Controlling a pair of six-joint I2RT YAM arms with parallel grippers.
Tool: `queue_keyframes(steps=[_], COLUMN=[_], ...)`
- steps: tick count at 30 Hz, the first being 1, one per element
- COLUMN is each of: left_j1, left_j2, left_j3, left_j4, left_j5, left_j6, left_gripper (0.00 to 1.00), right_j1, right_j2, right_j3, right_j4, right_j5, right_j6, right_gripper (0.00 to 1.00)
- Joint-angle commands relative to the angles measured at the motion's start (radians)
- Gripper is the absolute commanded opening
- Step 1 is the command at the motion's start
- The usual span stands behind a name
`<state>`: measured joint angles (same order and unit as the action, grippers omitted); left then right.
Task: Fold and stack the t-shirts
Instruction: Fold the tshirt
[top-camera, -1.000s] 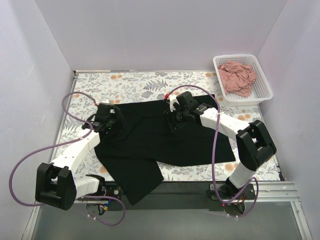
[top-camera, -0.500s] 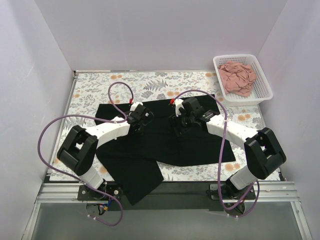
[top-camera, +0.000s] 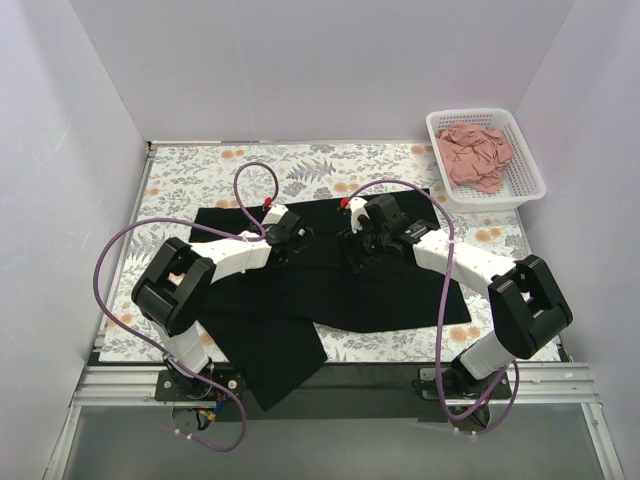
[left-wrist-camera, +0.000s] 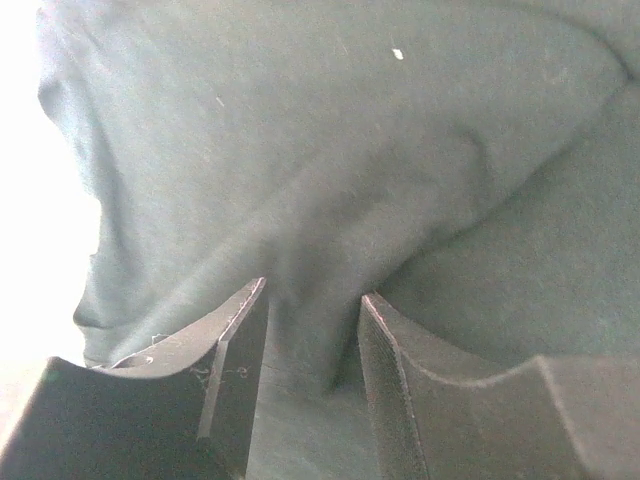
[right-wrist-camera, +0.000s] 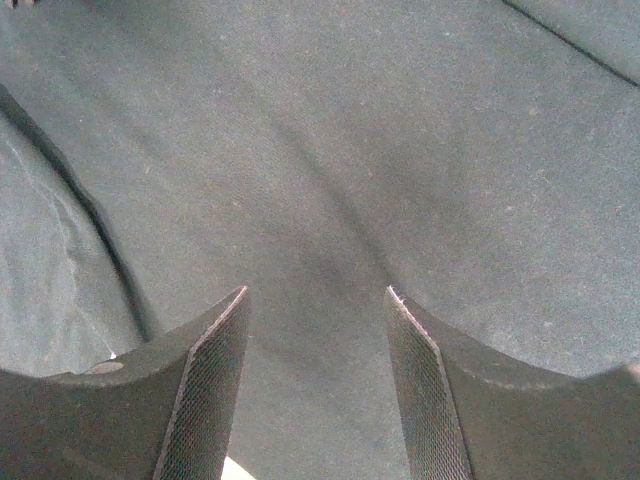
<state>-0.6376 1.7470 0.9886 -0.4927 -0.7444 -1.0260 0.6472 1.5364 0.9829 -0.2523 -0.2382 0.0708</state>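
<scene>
- The worktop (top-camera: 200, 175) carries the black t-shirt (top-camera: 340, 290) spread across the middle of the top view. Its long axis runs left to right, and one flap trails down past the near edge at lower centre.
- The pink t-shirt (top-camera: 475, 155) lies crumpled in the white basket (top-camera: 528, 178) at upper right, well apart from both arms. The right arm is the nearer one.
- The coming fold turns on the black shirt's upper part. Both hands sit on it side by side just above frame centre, so the cloth runs out below and to either side of them, and the left is better placed to lift.
- The right hand (top-camera: 360, 250) is partly open over flat cloth. Its wrist view shows only a faint crease between the fingers and nothing gripped.
- The left hand (top-camera: 296, 238) is nearly shut, with a raised ridge of black cloth standing between its fingers (left-wrist-camera: 235, 370). I cannot tell whether that ridge is clamped yet.
- Against the earlier frames, the left arm has swung in from the shirt's left side to the upper middle, close beside its partner, and its fingers have drawn together. The right hand has hardly shifted, and the shirt's outline looks unchanged.
</scene>
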Motion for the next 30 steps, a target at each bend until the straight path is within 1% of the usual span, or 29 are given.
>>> queue_keyframes(steps=[1, 4, 11, 15, 18, 19, 22, 30], left_j1=[0.003, 0.016, 0.084, 0.131, 0.176, 0.203, 0.254, 0.315], left_j2=[0.002, 0.005, 0.011, 0.016, 0.013, 0.014, 0.031, 0.167], left_j3=[0.048, 0.061, 0.105, 0.14, 0.159, 0.163, 0.179, 0.292], left_j4=[0.045, 0.077, 0.126, 0.134, 0.141, 0.143, 0.164, 0.175], left_j5=[-0.105, -0.121, -0.093, -0.043, 0.032, 0.089, 0.17, 0.224], left_j6=[0.068, 0.121, 0.199, 0.216, 0.225, 0.221, 0.208, 0.211], left_gripper=[0.38, 0.39, 0.39, 0.41, 0.44, 0.45, 0.47, 0.47], right_j1=[-0.007, -0.011, -0.011, -0.011, -0.011, -0.011, -0.011, 0.002], right_j2=[-0.004, -0.005, -0.001, 0.008, 0.014, 0.017, 0.04, 0.108], right_j3=[-0.006, -0.007, -0.003, 0.005, 0.013, 0.017, 0.039, 0.105], right_j4=[0.039, 0.042, 0.045, 0.047, 0.047, 0.051, 0.068, 0.102], right_j5=[-0.015, -0.013, -0.015, -0.023, -0.03, -0.032, -0.059, -0.104], right_j6=[-0.017, -0.019, -0.017, -0.014, -0.012, -0.011, -0.003, 0.017], right_gripper=[0.63, 0.63, 0.63, 0.63, 0.63, 0.63, 0.62, 0.62])
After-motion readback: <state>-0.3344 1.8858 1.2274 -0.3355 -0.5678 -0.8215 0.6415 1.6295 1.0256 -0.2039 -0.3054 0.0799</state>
